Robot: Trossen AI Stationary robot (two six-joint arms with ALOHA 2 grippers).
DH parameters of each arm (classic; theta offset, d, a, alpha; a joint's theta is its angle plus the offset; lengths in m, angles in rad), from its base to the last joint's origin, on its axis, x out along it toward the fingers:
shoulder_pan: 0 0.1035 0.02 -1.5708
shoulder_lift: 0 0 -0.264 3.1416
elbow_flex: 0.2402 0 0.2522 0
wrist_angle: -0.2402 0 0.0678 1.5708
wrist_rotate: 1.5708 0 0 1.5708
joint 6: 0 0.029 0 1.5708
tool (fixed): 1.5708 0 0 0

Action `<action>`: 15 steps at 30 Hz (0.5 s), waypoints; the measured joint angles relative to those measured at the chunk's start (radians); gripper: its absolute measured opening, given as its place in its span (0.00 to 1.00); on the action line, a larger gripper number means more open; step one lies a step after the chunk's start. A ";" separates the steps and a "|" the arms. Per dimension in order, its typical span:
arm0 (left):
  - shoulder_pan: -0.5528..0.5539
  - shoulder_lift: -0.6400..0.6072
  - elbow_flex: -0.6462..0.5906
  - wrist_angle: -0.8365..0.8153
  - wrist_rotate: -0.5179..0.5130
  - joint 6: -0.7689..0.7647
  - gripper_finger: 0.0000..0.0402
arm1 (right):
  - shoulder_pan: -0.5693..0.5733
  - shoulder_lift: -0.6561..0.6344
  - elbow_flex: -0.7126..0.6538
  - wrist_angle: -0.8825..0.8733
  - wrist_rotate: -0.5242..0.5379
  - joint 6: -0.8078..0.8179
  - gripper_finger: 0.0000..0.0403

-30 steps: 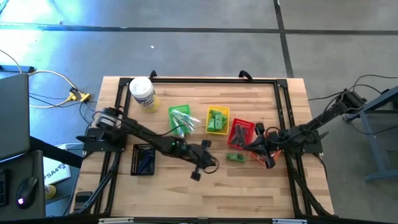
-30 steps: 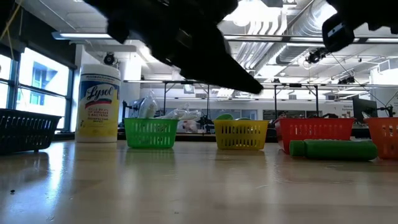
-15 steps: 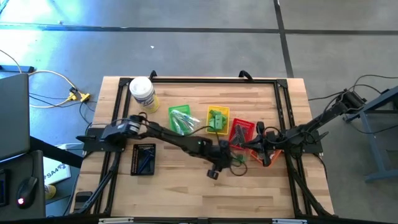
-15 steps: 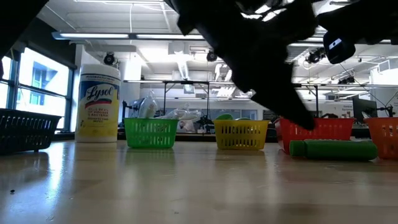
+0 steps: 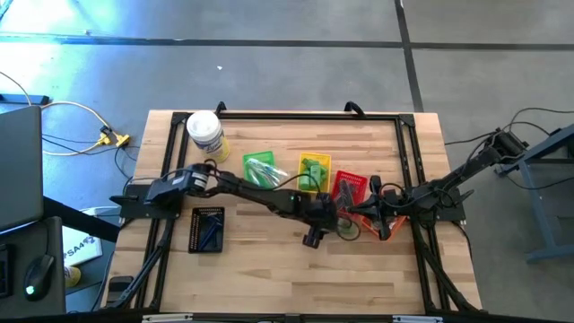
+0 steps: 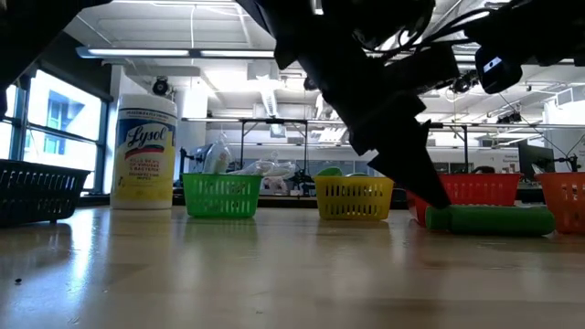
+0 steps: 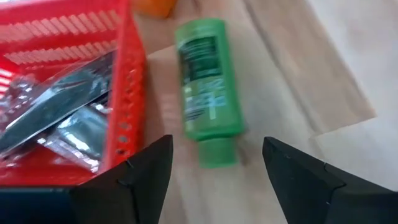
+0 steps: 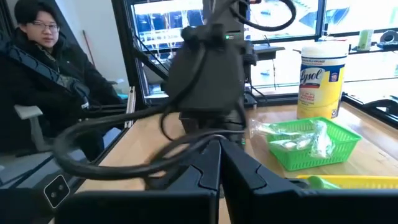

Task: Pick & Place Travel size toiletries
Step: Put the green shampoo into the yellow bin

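Observation:
A green travel bottle [image 7: 207,106] lies on its side on the table, next to the red basket [image 7: 68,74] that holds grey and clear packets. My left gripper [image 7: 217,155] hangs open above the bottle's cap end [image 7: 217,152], slanting down. One finger [image 7: 134,180] stands on each side of the cap end, clear of it. In the high view it is right of the table's middle [image 5: 325,222], and in the low view its fingers come down just left of the bottle [image 6: 494,220]. My right gripper [image 8: 219,158] is shut and level, with nothing in it, near the table's right side [image 5: 378,218].
A green basket [image 5: 260,170], a yellow basket [image 5: 314,173] and the red basket [image 5: 348,190] stand in a row mid-table. A dark basket [image 5: 207,230] is near left, the white wipes jar [image 5: 205,135] far left, an orange basket [image 6: 562,201] right. A person [image 8: 43,68] sits beyond the table.
My left gripper has swept toward the table's right edge, from the near middle to the green bottle beside the red basket. It has tipped further downward and opened on the way. The bottle and baskets have stayed in place.

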State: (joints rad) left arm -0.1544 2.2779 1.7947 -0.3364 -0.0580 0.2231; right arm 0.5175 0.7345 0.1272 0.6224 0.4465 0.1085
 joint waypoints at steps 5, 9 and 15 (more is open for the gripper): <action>0.018 0.000 0.000 -0.004 0.017 -0.001 0.61 | 0.000 0.000 0.000 0.002 0.000 0.000 0.00; 0.027 0.000 0.000 -0.016 0.074 -0.018 0.61 | 0.000 0.000 0.000 0.002 0.003 0.000 0.00; 0.030 0.001 0.000 -0.006 0.076 -0.010 0.60 | 0.000 0.000 0.000 0.002 0.040 -0.001 0.00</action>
State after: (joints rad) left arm -0.1242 2.2787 1.7947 -0.3420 0.0181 0.2133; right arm 0.5175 0.7349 0.1272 0.6243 0.4864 0.1074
